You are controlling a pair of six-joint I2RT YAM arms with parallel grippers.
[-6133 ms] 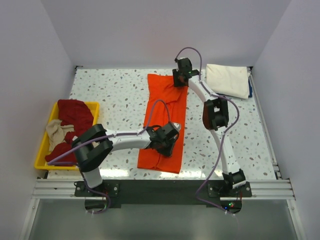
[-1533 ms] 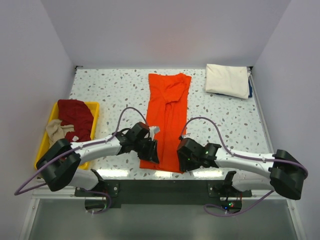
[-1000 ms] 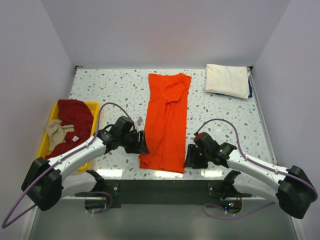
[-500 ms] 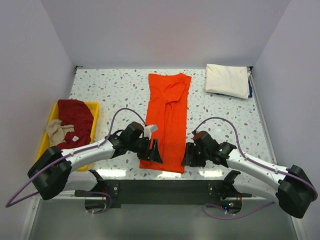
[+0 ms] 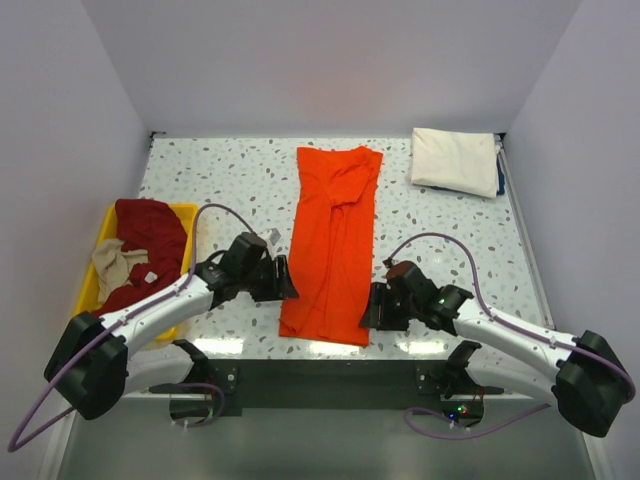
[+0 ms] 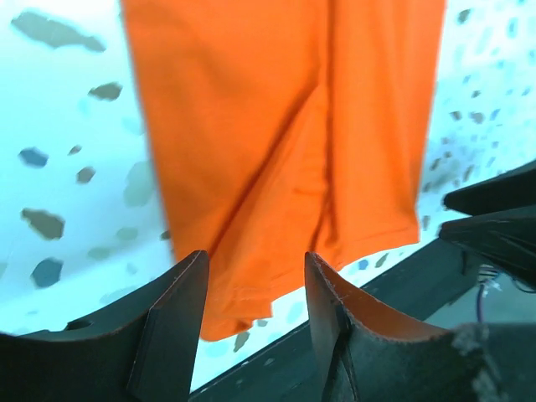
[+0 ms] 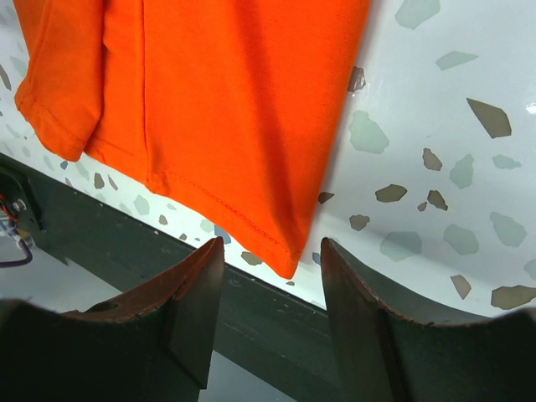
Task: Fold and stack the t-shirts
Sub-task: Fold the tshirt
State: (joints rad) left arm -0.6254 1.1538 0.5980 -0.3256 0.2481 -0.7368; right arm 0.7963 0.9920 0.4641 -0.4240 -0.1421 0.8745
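An orange t-shirt (image 5: 333, 245), folded into a long narrow strip, runs from the far side of the table to its near edge. My left gripper (image 5: 280, 280) is open at the strip's left edge, close to the near end. In the left wrist view the orange cloth (image 6: 285, 126) and its near left corner lie beyond the open left gripper (image 6: 254, 264). My right gripper (image 5: 372, 308) is open beside the near right corner. In the right wrist view that hem corner (image 7: 289, 266) sits just ahead of the gap of the open right gripper (image 7: 272, 251). Neither gripper holds cloth.
A folded cream-white t-shirt (image 5: 455, 160) lies at the back right corner. A yellow tray (image 5: 85, 300) at the left edge holds a dark red t-shirt (image 5: 150, 230) and a beige one (image 5: 115, 262). The black table rail (image 7: 251, 335) runs just below the orange hem.
Half a second ago my left gripper sat at the shirt's near left corner; it has since drawn back up and to the left. My right gripper was at the shirt's far end six seconds ago and is now beside the near right corner.
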